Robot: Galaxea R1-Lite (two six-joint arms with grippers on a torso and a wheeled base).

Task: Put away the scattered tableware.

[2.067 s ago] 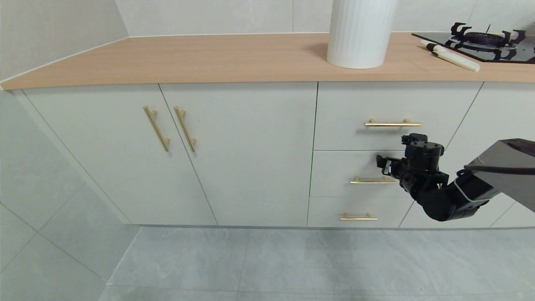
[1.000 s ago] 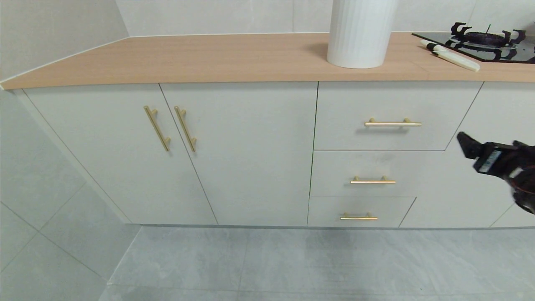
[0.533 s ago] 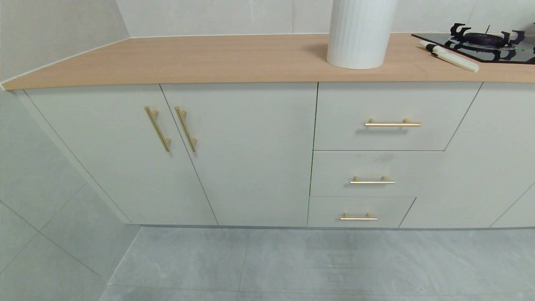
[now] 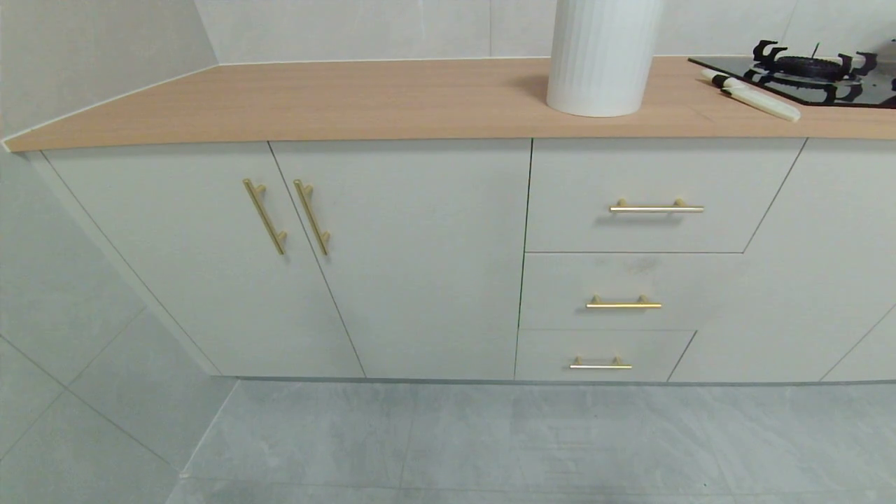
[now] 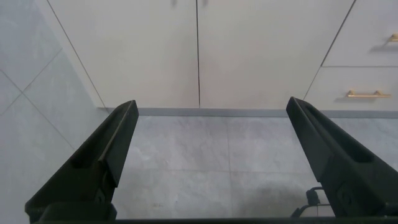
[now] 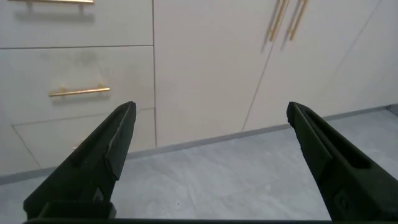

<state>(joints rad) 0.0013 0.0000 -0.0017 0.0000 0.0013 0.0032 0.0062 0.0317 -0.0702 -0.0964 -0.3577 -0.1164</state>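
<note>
A knife (image 4: 751, 93) with a cream blade and a black-and-white handle lies on the wooden counter (image 4: 315, 98) at the far right, beside the hob. The three drawers (image 4: 633, 192) under the counter are closed, each with a gold handle (image 4: 656, 207). My left gripper (image 5: 211, 118) hangs low over the grey floor, open, with nothing between its fingers (image 5: 106, 155). My right gripper (image 6: 211, 118) is also low, open and empty, facing the cabinet fronts and the lower drawer handle (image 6: 79, 91).
A tall white ribbed container (image 4: 602, 56) stands on the counter left of the knife. A black gas hob (image 4: 805, 77) sits at the far right. Two cabinet doors (image 4: 280, 252) with gold handles are closed on the left. Grey tiled floor (image 4: 448, 441) lies in front.
My right arm, which was at the middle drawer handle, has drawn back to the right and left the head view. The drawers stay closed. The head camera has tilted very slightly.
</note>
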